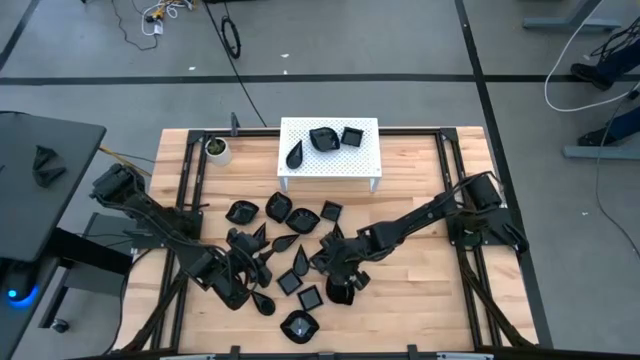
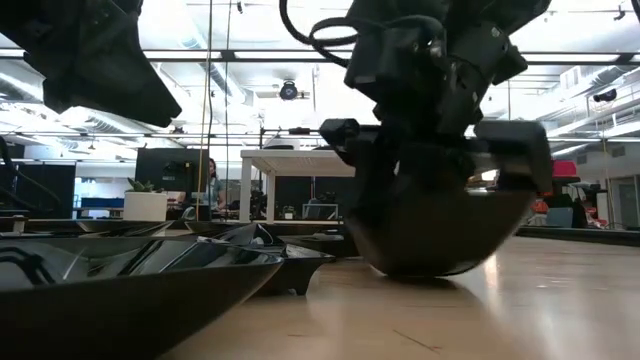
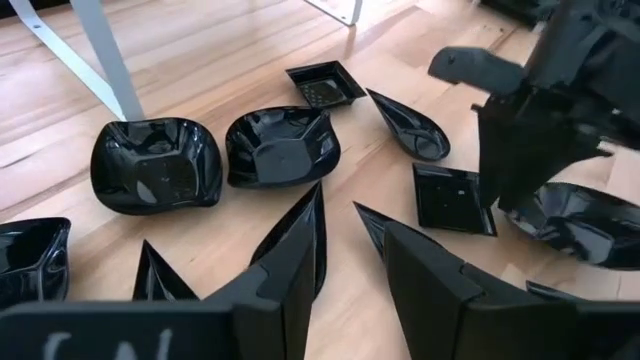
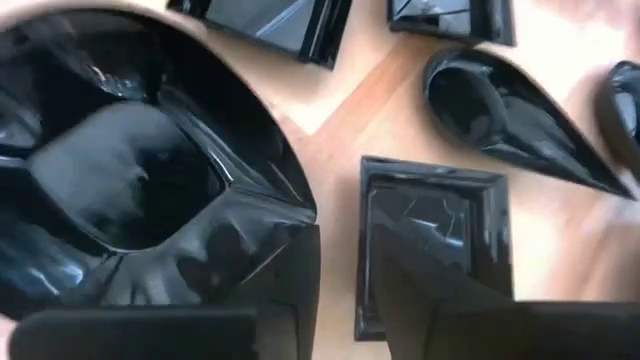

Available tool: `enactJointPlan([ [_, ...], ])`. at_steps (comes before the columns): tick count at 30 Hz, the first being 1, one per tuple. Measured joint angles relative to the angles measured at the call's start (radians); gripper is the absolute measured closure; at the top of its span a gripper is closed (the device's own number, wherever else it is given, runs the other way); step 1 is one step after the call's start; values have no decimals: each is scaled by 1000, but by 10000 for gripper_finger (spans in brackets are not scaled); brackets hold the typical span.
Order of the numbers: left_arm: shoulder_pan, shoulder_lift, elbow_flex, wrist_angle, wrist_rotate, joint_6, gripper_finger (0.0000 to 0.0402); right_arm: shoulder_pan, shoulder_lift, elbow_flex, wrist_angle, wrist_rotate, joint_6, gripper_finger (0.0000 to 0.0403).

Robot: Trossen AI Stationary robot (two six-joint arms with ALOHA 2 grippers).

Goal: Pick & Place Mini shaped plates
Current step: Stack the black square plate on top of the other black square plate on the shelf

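Observation:
Several mini shaped plates (image 1: 290,215), glossy black, lie scattered on the wooden table; three more (image 1: 325,138) rest on a white stand (image 1: 365,155). My right gripper (image 4: 345,250) is open and low over a rounded lobed plate (image 4: 120,170). One finger (image 4: 290,290) is over that plate's rim. The other (image 4: 430,300) is over a square plate (image 4: 430,215). The lobed plate (image 2: 430,240) rests on the table tipped up on its edge. My left gripper (image 3: 350,260) stands open among the plates on the left, pointing at a slant across them. My right gripper comes slanting down at the lobed plate's rim (image 4: 285,215), with bare wood showing between its fingers. Whether the finger over the rim touches the plate I cannot tell, as the finger itself hides that spot. The plate is at a slant on the table.
A small white cup with a green plant (image 1: 216,149) stands at the far left of the table. A teardrop plate (image 4: 510,115) and other plates lie close around both grippers. Another lobed plate (image 1: 297,326) sits near the front edge. Bare wood shows on the right side.

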Motion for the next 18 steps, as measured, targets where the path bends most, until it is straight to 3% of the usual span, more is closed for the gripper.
enactJointPlan([
  [6,0,0,0,7,0,0,273,0,21,-1,20,100,-15,331],
  [13,0,0,0,9,0,0,273,2,15,0,27,106,6,394],
  [18,0,0,0,9,1,0,273,17,-39,0,-3,106,82,395],
])
